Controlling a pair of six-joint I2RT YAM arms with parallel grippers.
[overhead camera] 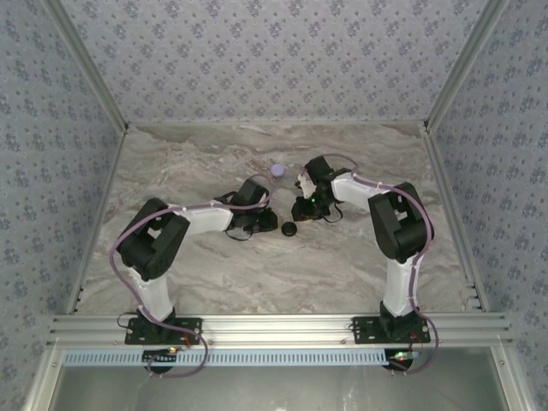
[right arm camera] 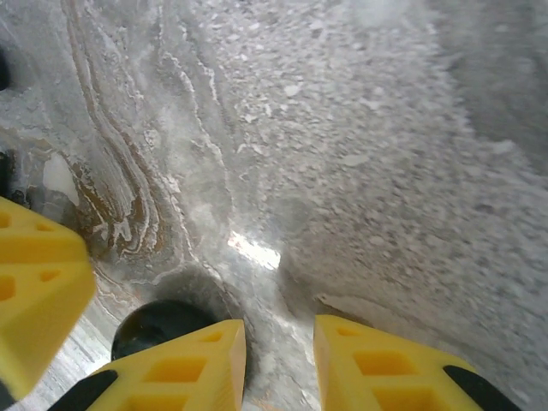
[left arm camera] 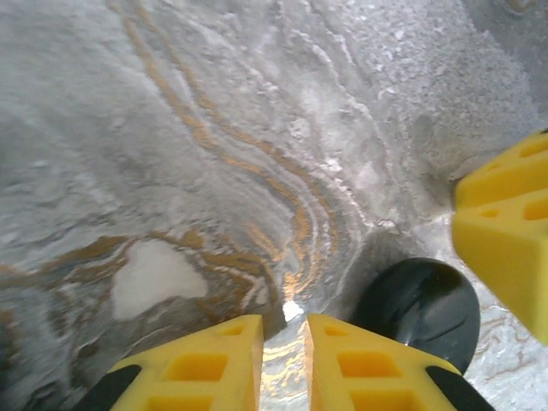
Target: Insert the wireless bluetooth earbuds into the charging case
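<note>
Flowered blue-grey wallpaper (overhead camera: 274,51) closes in a grey marble-patterned tabletop (overhead camera: 214,274), and both arms reach to its middle, their heads almost meeting. Between them lies a glossy black round disc (overhead camera: 288,229), which I take for the charging case. From the left gripper (overhead camera: 259,221) the disc sits just to the right, hard beside that gripper's right-hand finger. From the right gripper (overhead camera: 306,208) it sits just to the left, partly tucked behind one of its yellow fingers (right arm camera: 184,364). Being round, it offers no long axis, and neither arm looks clearly nearer.

The left gripper's fingers are drawn nearly together, with a thin slit between them; whether something tiny is pinched there I cannot tell. The right gripper's fingers stand a little apart over bare marble. Where the tiny black wireless earbuds lie I cannot tell; they are too small to make out.

To my eye, the crowding of the two heads around the disc is the real obstacle. A small lavender round piece (overhead camera: 278,170) sits just beyond them, on the far side.
</note>
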